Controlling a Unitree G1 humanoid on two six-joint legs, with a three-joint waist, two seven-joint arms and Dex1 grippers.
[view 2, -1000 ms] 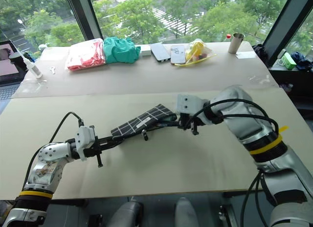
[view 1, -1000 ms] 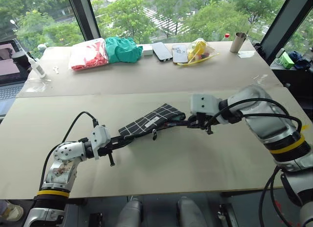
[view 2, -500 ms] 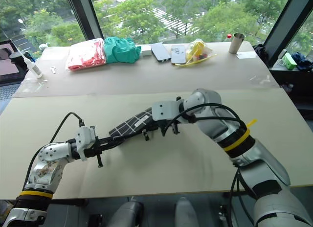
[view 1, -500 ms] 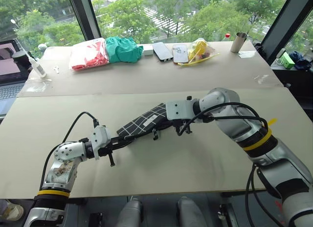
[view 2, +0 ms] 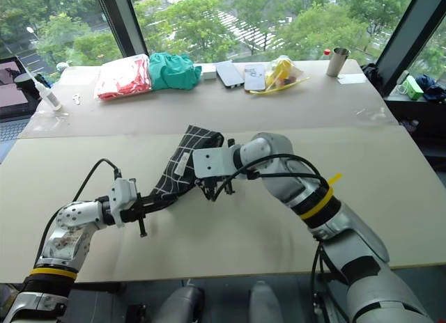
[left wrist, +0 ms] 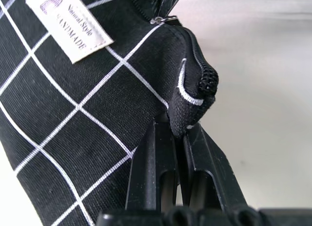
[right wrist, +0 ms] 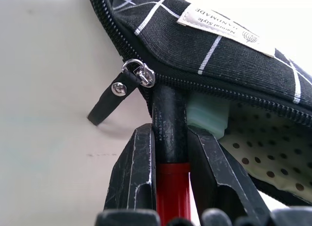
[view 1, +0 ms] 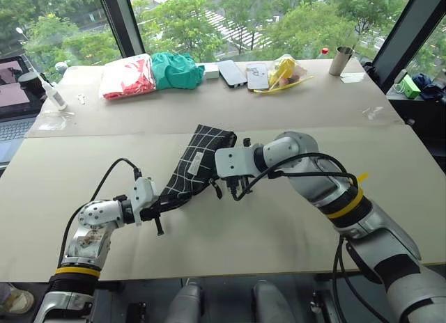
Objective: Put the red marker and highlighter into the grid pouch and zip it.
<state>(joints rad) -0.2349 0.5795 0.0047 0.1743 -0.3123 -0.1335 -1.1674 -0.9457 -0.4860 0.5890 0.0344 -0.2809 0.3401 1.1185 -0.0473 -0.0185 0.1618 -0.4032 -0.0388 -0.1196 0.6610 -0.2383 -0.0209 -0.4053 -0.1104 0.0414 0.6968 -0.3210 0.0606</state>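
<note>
The grid pouch (view 1: 196, 161), black with white lines and a white label (left wrist: 68, 28), hangs tilted above the front table between both grippers. My left gripper (left wrist: 178, 131) is shut on the pouch's lower corner beside the zipper end. My right gripper (right wrist: 170, 132) is shut on the red marker (right wrist: 168, 119). The marker's black barrel pokes into the open zipper mouth and its red end (right wrist: 171, 194) sits back between the fingers. The light-green highlighter (right wrist: 207, 116) lies inside the pouch against its dotted lining. The zipper-pull strap (right wrist: 117, 92) dangles just outside the opening.
On the back table lie a red packet (view 1: 125, 78), a green cloth (view 1: 175, 69), phones (view 1: 231, 72), a yellow bag (view 1: 282, 71) and a cup (view 1: 339, 58). A laptop (view 1: 10, 93) and a bottle (view 1: 50, 93) stand at far left.
My right gripper has moved left with the marker, pushing it into the pouch mouth. The pouch has swung from lying stretched sideways to standing steeper. The left gripper stayed put.
</note>
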